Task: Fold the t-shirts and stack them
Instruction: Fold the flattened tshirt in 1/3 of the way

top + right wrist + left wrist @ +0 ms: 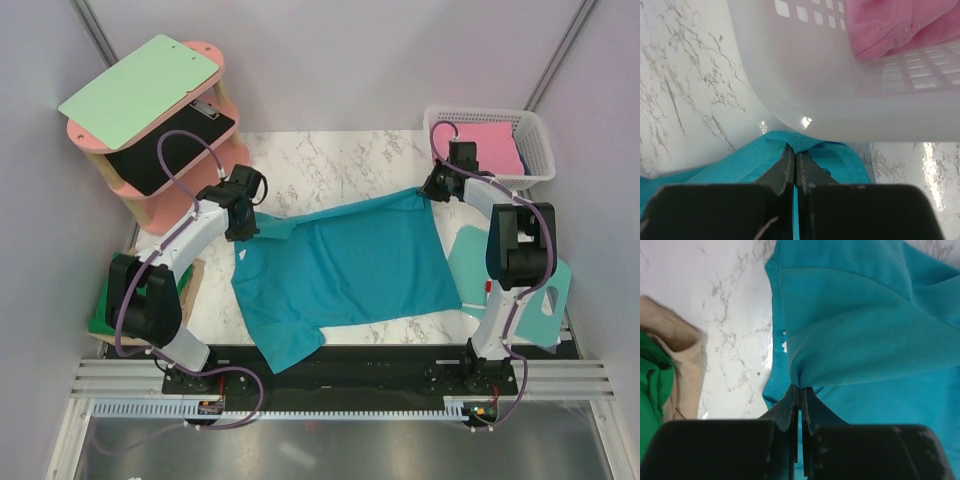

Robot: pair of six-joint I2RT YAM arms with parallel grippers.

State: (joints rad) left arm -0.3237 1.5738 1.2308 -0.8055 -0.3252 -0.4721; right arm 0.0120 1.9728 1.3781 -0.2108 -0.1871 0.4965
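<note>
Left gripper and right gripper are each pinching a teal t-shirt edge, jaws pressed together on cloth; folding is seemingly just beginning, green shirt waiting unfolded, pink shirt already stacked in the basket.

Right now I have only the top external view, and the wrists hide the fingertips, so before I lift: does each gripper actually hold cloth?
Observer: The left gripper is shut on a bunched fold of the teal t-shirt.
Operator: And the right?
Observer: The right gripper is shut on the shirt's hem, with the white basket wall just beyond its tips.
Operator: Anything beside the left one?
Observer: A bunched beige cloth, with bare marble table between it and the shirt.
</note>
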